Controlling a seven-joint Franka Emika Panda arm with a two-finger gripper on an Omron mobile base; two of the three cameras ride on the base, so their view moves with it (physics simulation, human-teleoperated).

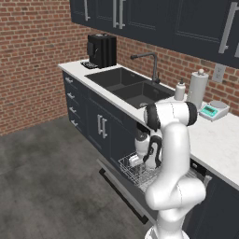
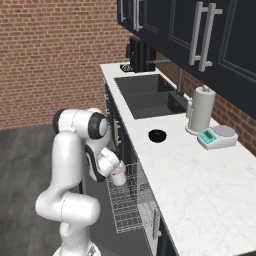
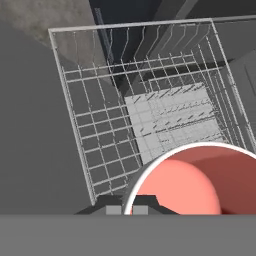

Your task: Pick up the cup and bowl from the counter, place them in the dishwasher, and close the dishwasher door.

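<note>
Progress stands at roughly the first quarter, as you can judge from where things lie. Your gripper point(image 2: 118, 176) is closed on the cup point(image 3: 192, 182), pinching its rim, and holds it just above the wire rack point(image 3: 100, 125) of the dishwasher point(image 2: 131, 205). In the hand view the cup's red-pink inside fills the lower right, with the rack's grid spread beneath it, so the cup hangs over the rack but is not yet set down.

The bowl point(image 2: 157, 135) sits on the counter point(image 2: 200, 190), above and behind the rack, between the sink point(image 2: 150, 97) and the scale point(image 2: 217, 137), untouched.

The dishwasher door point(image 1: 122, 190) lies dropped open below the rack. What is left for you: lower and release the cup, fetch the bowl, place it in the rack, then push the rack in if needed and lift the door shut.
</note>
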